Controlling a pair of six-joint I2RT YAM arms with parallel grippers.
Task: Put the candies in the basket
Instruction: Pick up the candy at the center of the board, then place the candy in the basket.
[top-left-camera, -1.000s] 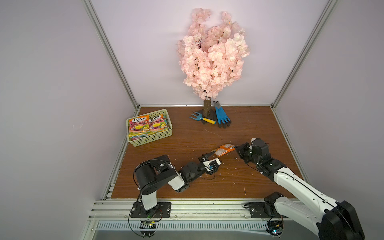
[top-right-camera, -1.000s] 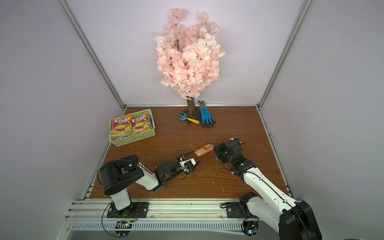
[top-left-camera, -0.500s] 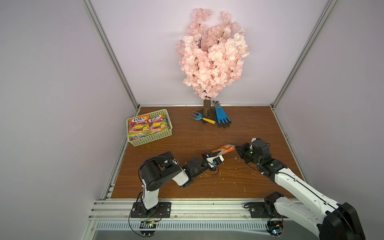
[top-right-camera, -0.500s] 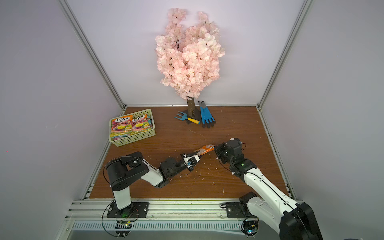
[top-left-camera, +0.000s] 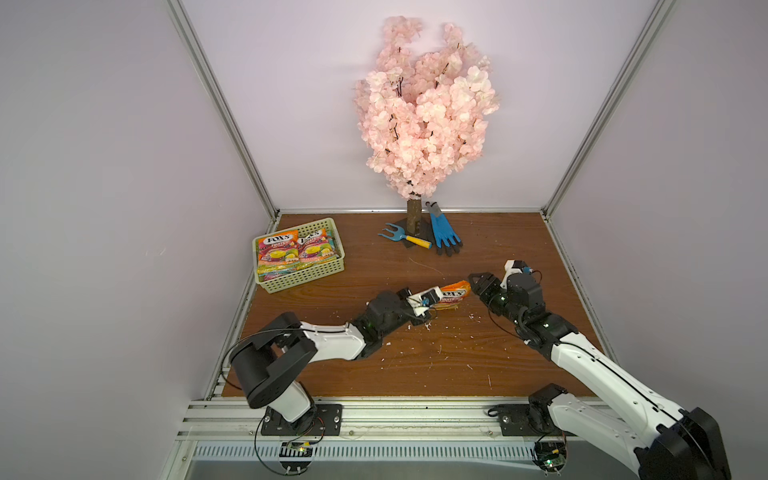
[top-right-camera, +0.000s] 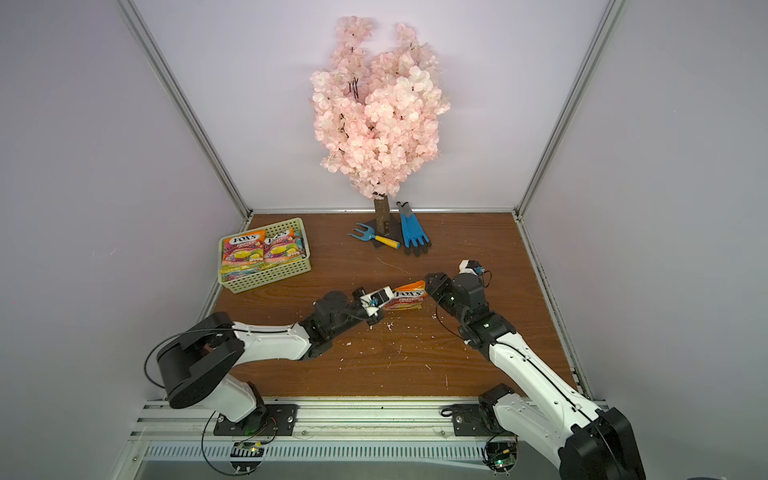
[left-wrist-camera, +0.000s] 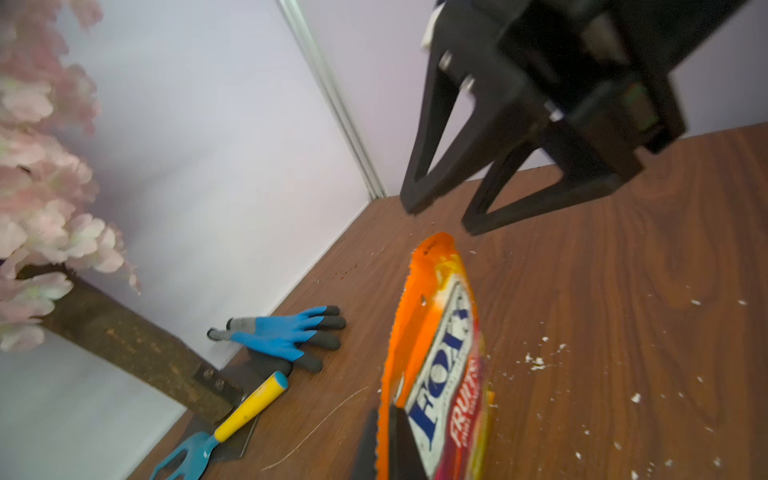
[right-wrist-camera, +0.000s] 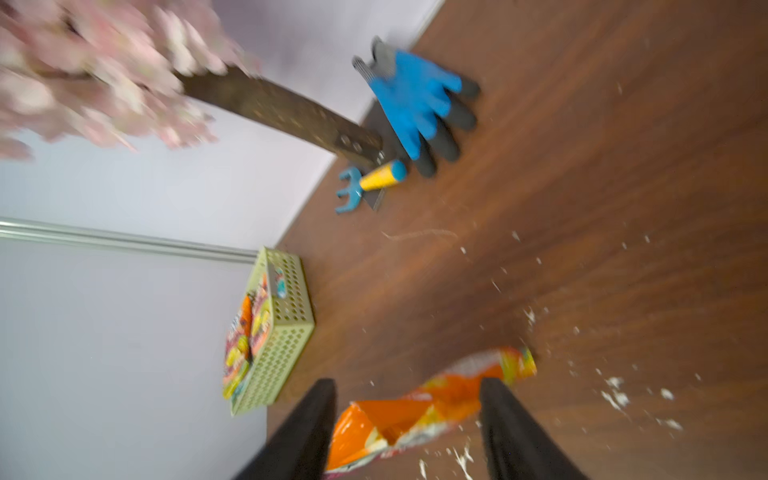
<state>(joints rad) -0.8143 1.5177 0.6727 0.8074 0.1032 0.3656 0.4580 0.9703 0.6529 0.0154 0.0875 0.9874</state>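
The basket (top-left-camera: 299, 279) is being kept at the far left corner of the table (top-left-camera: 519, 257), close beside the left wall (top-left-camera: 124, 208). It is being occupied by several candies (top-left-camera: 277, 251) lying flat, two side by side on top. An orange bag (top-left-camera: 454, 294) is being pinched at one end by the closed left gripper (top-left-camera: 432, 302), above mid-table. The right gripper (top-left-camera: 477, 283) is being held spread wide at the bag's other end, touching nothing. Bare wood is lying open between bag and basket. The tree (top-left-camera: 424, 124), fork (top-left-camera: 401, 237) and glove (top-left-camera: 444, 232) are being kept along the back edge.
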